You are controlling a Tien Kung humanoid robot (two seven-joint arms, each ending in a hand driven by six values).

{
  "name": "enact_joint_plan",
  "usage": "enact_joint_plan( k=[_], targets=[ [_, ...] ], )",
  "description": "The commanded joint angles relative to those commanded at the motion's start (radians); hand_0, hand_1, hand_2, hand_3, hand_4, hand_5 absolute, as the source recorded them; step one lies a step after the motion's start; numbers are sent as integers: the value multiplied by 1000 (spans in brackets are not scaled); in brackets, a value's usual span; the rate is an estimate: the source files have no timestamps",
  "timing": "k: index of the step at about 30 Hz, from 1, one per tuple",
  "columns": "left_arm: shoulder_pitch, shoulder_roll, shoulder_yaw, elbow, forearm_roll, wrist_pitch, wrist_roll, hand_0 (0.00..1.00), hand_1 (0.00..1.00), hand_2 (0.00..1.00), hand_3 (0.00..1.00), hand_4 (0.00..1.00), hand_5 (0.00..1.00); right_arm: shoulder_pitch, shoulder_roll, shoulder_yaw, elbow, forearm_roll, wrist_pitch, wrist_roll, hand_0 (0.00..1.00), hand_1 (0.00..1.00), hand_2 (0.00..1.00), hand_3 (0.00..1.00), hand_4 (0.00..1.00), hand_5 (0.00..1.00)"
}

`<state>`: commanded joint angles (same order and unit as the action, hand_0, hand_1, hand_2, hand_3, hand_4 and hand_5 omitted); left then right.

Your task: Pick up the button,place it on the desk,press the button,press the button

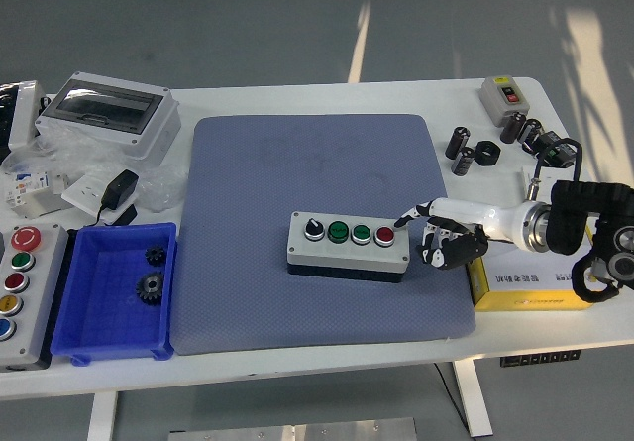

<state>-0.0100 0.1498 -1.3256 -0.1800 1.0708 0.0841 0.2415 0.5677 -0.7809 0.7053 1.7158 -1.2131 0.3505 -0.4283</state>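
Observation:
A grey button box (pixel 347 244) with a black knob, two green buttons and a red button (pixel 384 234) lies on the blue-grey mat (pixel 317 223). My right hand (pixel 436 235) is just right of the box. Its index finger points at the red button, its tip close to the box's right end. The other fingers are curled in. It holds nothing. My left arm is out of view.
A yellow box (pixel 525 284) lies under my right forearm. Black cylinders (pixel 475 149) and a small switch box (pixel 503 94) sit at the back right. A blue bin (pixel 114 287) with gears, a button panel (pixel 20 292) and a grey enclosure (pixel 107 114) stand at the left.

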Motion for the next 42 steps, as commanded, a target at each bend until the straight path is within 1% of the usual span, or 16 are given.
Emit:
enact_joint_plan(
  k=[11,19,23,27,32,34,38,42],
  targets=[
    [1,0,-1,0,2,0,-1,621,561,543,592,581,142,-3,1,-8,10,2,1,5,48,162,286,820,269,77],
    [2,-1,-1,0,2,0,0,622,564,543,592,587,150,11,8,-26,29,11,5,11,46,149,277,812,289,60],
    [1,0,-1,0,2,0,0,622,564,543,592,587,150,21,20,-41,19,5,2,9,46,149,277,812,289,60],
    [0,0,0,0,3,-1,0,622,565,542,591,590,160,32,39,-67,-7,-13,-7,4,41,140,272,810,297,49],
    [1,-1,2,0,1,-1,-1,622,565,542,591,590,163,32,46,-87,-25,-24,-18,4,41,137,268,807,300,43],
    [3,-1,2,0,0,0,0,622,565,542,591,590,163,28,43,-77,-17,-17,-21,13,41,137,268,807,300,43],
    [5,-2,1,0,0,0,0,622,565,542,591,590,164,16,32,-6,18,36,-34,66,42,133,266,804,307,32],
    [6,-3,0,0,2,0,-1,622,565,542,591,591,166,-13,24,83,40,91,-71,142,41,131,265,804,306,25]
  ],
)
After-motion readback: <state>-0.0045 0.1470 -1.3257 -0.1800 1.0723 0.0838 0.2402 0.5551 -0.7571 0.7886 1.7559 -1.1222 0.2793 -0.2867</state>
